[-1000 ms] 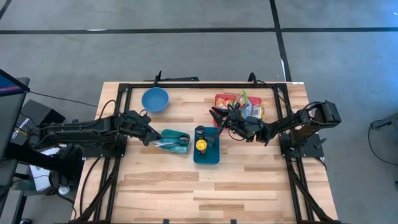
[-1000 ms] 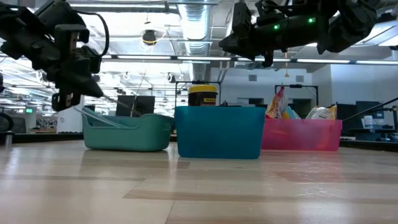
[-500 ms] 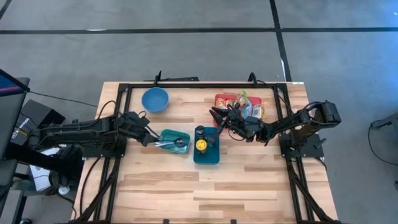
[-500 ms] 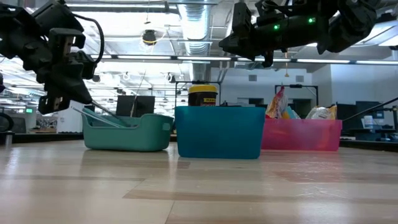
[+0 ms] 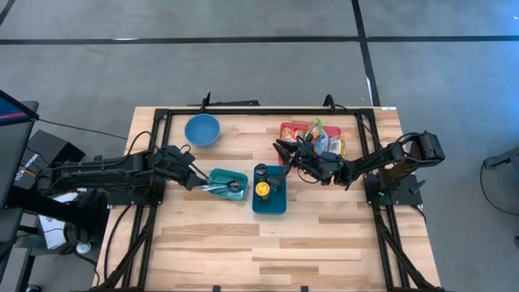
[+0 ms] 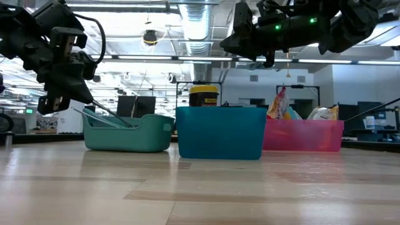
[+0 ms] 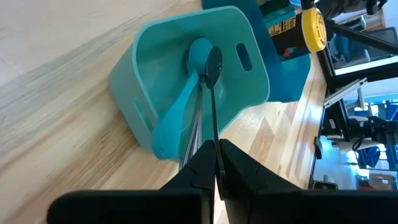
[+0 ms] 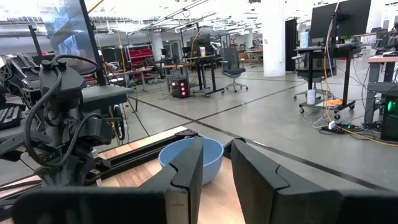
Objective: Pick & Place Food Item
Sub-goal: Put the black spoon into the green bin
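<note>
where wood table (image 5: 243, 243) ends, grey floor (image 5: 243, 65), distant desks (image 8: 336, 68).

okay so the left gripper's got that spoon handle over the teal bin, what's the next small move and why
Probably lift straight up. The left gripper is shut on the dark spoon, whose bowl still lies inside the teal bin beside a teal utensil; rising first should clear the bin's wall.

Teal tray (image 5: 228, 186), yellow-capped jar (image 5: 262, 188)
</note>
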Controlling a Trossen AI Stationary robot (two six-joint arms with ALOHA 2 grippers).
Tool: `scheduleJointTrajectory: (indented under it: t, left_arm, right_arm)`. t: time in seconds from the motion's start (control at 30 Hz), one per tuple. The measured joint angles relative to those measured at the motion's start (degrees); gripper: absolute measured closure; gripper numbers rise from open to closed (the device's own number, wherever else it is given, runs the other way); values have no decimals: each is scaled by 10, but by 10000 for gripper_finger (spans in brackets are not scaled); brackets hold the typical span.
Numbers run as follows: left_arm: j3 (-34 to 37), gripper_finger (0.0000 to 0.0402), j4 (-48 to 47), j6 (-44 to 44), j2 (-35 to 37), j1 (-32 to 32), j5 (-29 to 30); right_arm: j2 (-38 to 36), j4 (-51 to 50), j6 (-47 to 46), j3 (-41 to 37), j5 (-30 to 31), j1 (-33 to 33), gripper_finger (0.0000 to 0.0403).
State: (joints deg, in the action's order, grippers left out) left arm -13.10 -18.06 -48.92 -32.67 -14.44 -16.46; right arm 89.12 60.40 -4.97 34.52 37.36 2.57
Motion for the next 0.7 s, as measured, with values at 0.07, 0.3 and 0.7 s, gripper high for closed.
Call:
scheduleJointTrajectory:
  t: [0.07, 0.3, 0.7]
  left_arm:
    - [0, 391, 0, 0, 0, 0, -6]
    - [0, 366, 0, 0, 0, 0, -14]
    - [0, 303, 0, 0, 0, 0, -14]
  right_arm:
    - [0, 0, 0, 0, 0, 0, 323]
    - [0, 0, -2, 0, 0, 0, 324]
    - [0, 0, -6, 0, 0, 0, 323]
